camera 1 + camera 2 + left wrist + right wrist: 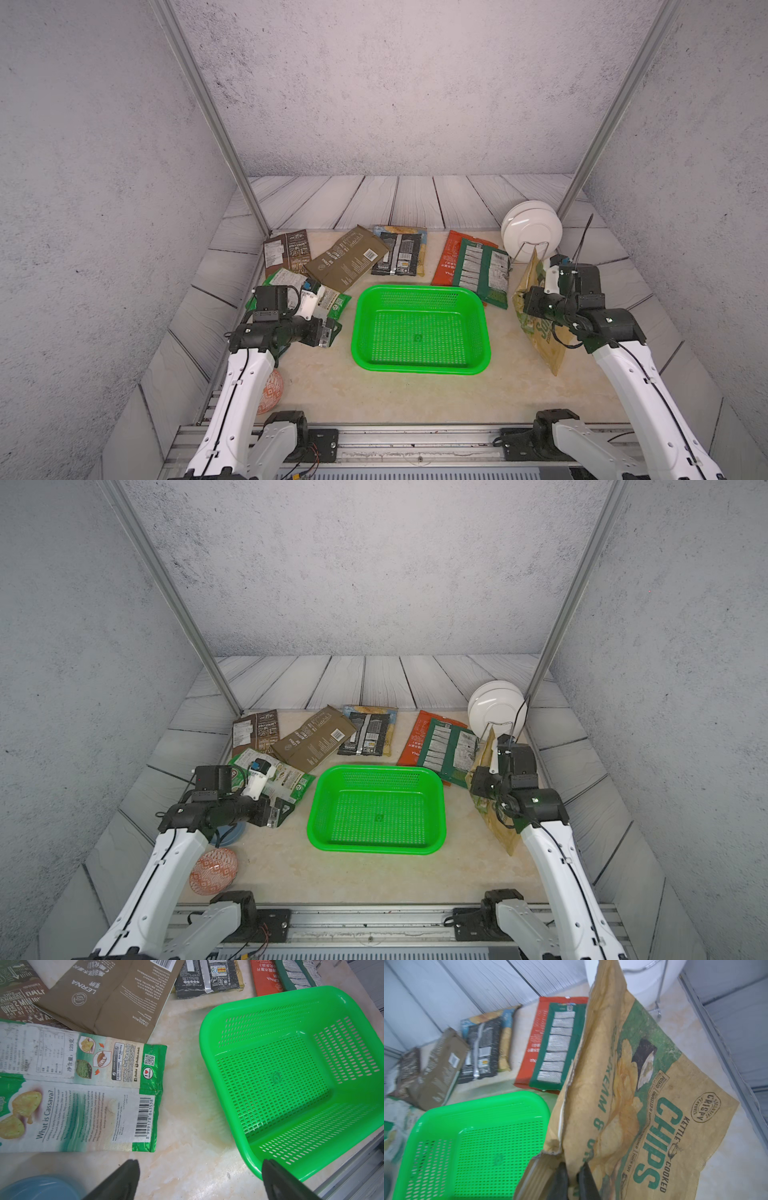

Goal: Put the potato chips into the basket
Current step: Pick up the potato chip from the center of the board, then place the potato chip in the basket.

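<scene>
The bench (415, 395) carries everything but the cream bag. At its middle sits the green basket (419, 370), and every bag is outside it.

To the basket's right, the cream bag (540, 345) hangs, crumpled. Whether its lowest corner touches the bench cannot be told.

Along the far side lie the other bags. At the left is the brown bag (289, 251), with the olive bag (349, 259) overlapping it. Next comes the black bag (395, 253), lying on the yellow-blue bag (420, 249). Further right, the dark green bag (478, 266) lies on the red bag (446, 257). The light green bag (83, 1088) lies flat, left of the basket and just beside it.

White plates (532, 232) stand in a wire rack at the far right corner. A patterned bowl (214, 870) rests near the left arm's base.

The right fingers (564, 1180) are pinched nearly together on the cream bag's edge. The left fingers (126, 1178) are spread wide with nothing in them. They hang over bare bench between the light green bag and the basket.
</scene>
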Motion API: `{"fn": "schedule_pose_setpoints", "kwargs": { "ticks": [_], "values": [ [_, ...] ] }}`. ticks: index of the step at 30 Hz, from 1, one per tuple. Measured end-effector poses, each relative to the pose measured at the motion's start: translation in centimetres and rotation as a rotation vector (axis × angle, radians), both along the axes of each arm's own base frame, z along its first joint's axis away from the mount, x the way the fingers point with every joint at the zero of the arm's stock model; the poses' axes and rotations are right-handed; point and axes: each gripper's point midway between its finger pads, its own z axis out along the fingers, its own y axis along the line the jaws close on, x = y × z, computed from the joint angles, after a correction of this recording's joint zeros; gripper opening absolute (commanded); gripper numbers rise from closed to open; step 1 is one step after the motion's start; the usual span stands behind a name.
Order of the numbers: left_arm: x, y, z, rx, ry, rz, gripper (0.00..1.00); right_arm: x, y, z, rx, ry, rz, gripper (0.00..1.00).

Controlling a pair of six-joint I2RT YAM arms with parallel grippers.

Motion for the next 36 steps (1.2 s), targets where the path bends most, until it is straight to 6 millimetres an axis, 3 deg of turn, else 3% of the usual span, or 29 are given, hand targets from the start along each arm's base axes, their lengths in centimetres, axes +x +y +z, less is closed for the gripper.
{"fn": "schedule_pose_setpoints", "kwargs": {
  "ticks": [5,13,18,26,32,36],
  "values": [
    [0.1,0.0,-0.2,0.002,0.009,0.002,0.98,-0.9,4.3,3.5,0.041,-0.068,0.175,0.0],
    [0.1,0.2,-0.5,0.009,0.017,0.007,0.98,-3.0,12.0,6.0,0.024,-0.086,0.452,0.0],
    [0.2,0.2,-0.5,0.009,0.018,0.007,0.98,-3.4,16.6,5.3,-0.045,-0.052,0.571,0.0],
    [0.2,0.2,-0.5,0.009,0.018,0.007,0.98,-4.4,23.1,2.5,-0.123,-0.016,0.709,0.0],
    [0.2,0.2,-0.5,0.009,0.018,0.007,0.98,-4.9,26.7,0.9,-0.135,-0.01,0.765,0.0],
    [0.2,0.2,-0.5,0.009,0.018,0.007,0.98,-5.3,28.0,0.2,-0.143,-0.01,0.774,0.0]
  ]
}}
